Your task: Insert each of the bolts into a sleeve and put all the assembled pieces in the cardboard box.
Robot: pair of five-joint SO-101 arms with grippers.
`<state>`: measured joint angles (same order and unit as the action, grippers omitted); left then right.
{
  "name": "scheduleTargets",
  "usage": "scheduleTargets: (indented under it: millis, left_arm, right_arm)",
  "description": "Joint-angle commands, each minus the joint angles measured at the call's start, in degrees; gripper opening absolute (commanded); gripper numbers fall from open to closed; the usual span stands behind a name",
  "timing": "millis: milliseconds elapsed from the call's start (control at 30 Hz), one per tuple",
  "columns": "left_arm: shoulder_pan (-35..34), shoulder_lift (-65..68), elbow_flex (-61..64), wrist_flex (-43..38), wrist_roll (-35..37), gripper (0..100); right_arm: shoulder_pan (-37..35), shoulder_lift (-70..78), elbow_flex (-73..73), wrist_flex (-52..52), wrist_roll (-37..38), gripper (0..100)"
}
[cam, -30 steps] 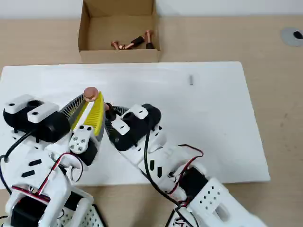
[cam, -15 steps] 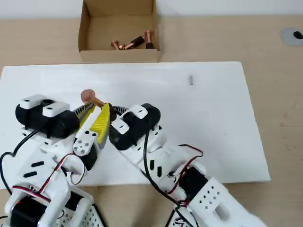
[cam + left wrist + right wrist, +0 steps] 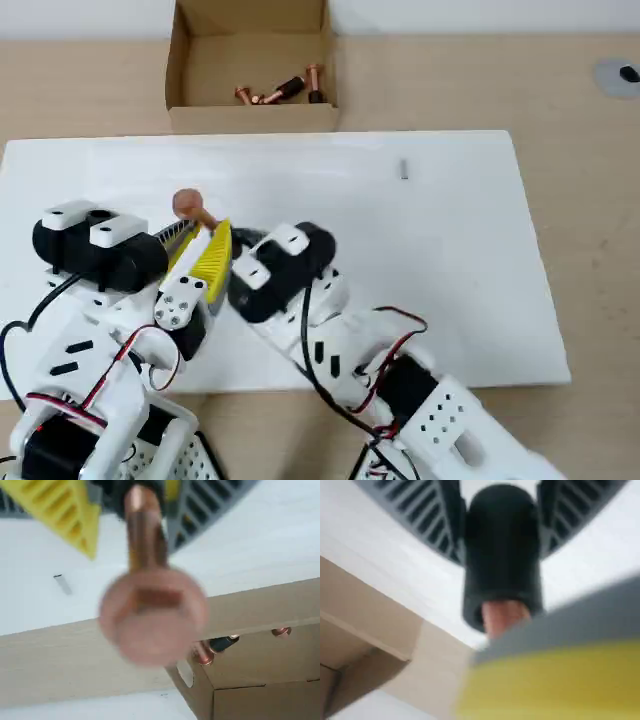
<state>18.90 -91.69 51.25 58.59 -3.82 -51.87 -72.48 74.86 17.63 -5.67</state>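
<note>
Gripping a copper bolt (image 3: 152, 612) by its shaft, the left claw (image 3: 207, 230) sits left of centre in the high view, w/ the bolt's round head pointing toward the upper left. The right claw (image 3: 500, 552) is clamped on a black sleeve (image 3: 502, 585), just right of the left claw, & the right wrist view shows the bolt's shaft end sitting in the sleeve's mouth. Both are held above the white board (image 3: 430, 250) on the desk (image 3: 590, 200). The cardboard box (image 3: 250, 118) stands at top, left of centre, w/ several assembled pieces (image 3: 288, 90) lying in its lower right part.
</note>
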Motion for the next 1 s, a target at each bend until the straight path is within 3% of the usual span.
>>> scheduleTargets:
  millis: [0,133,633,767,967]
  left_arm:
    - [0.3,0.6,-2.4,-0.3,-0.6,10]
    - [0.3,0.6,-2.5,-1.0,-1.4,0]
    - [0.3,0.3,-2.6,-1.7,-3.8,2]
    - [0.2,0.5,-3.9,3.3,-4.3,10]
    - [0.2,0.5,-6.2,8.6,-4.6,11]
  right_arm:
    - [-3.2,-2.0,-2.5,-1.7,-0.6,1.0]
    - [-4.2,-2.0,-2.5,-1.7,-0.6,1.0]
    - [-3.9,-2.0,-2.5,-1.7,-0.6,1.0]
    - [-3.9,-2.0,-3.1,-1.3,-0.6,1.0]
    - [-3.9,-2.0,-4.1,-1.3,-0.5,1.0]
